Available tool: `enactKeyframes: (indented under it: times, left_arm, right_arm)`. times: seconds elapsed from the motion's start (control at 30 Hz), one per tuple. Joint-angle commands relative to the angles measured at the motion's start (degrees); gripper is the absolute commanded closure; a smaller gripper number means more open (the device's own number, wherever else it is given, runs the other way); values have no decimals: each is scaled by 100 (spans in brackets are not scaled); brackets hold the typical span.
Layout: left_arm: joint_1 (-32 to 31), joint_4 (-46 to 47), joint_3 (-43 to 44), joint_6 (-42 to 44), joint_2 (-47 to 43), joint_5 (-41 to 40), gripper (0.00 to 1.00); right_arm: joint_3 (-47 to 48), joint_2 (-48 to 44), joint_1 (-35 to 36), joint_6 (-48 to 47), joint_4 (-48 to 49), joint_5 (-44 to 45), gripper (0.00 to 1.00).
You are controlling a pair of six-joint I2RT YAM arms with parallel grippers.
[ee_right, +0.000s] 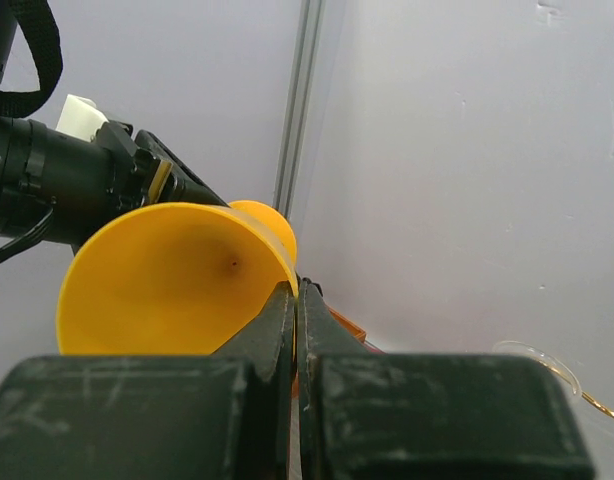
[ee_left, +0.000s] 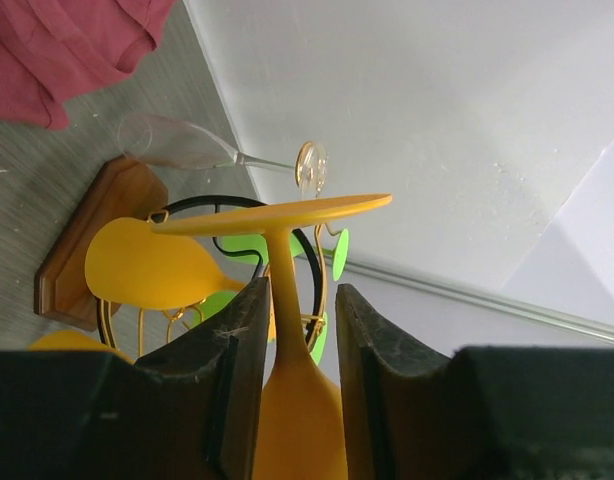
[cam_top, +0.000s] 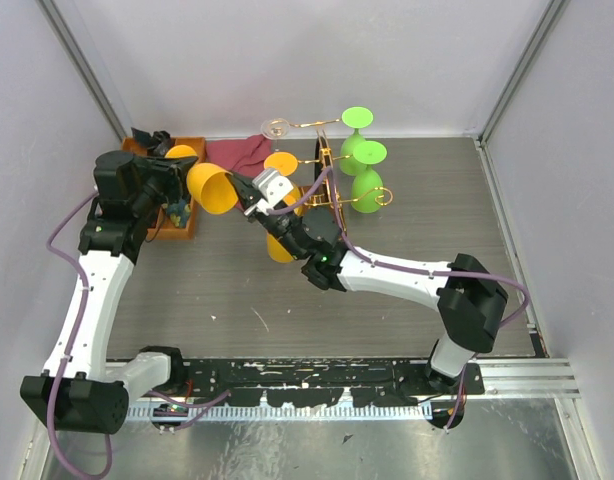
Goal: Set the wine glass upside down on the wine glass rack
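Honestly, the orange plastic wine glass [cam_top: 212, 188] hangs between both arms. The right gripper [ee_right: 296, 288] is pinching its rim, and the left gripper [ee_left: 299, 290] straddles the stem, not clamped. That thin rim pinch could slip before the glass reaches the gold wire rack on a wooden base [cam_top: 325, 180] behind the right gripper.

**Legible markings.** We can read no text, label, brand, number or sign in any of the three views. The white patches on the black mounting plate [cam_top: 317, 372] along the near edge of the table [cam_top: 437, 220] form no characters we can make out. The orange wine glass [cam_top: 212, 188] and the wine glass rack [cam_top: 327, 170] show no lettering.
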Motion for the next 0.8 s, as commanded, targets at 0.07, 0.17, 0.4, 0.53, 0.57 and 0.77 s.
enactKeyframes:
  times: [0.07,0.17,0.4,0.53,0.57,0.77]
  left_arm:
    - [-41,263,6,-35,55,179,64]
    - [-49,263,3,-26,59,188,64]
    - [-59,271,31,-28,91,226,66]
    - [-67,287,68,-3,145,233,78]
    - [-78,301,77,12,165,245,83]
    - [-76,423,185,120,329,364,100]
  right_arm:
    - [428,239,18,-116,641,70,99]
    - [496,345,24,-181,657,82,99]
    - [538,466,42,-372,712,351,99]
    - [548,465,70,-462,666,341,99]
    - [551,456,75,-469,645,333,99]
    - [478,315,84,-460,541,240,99]
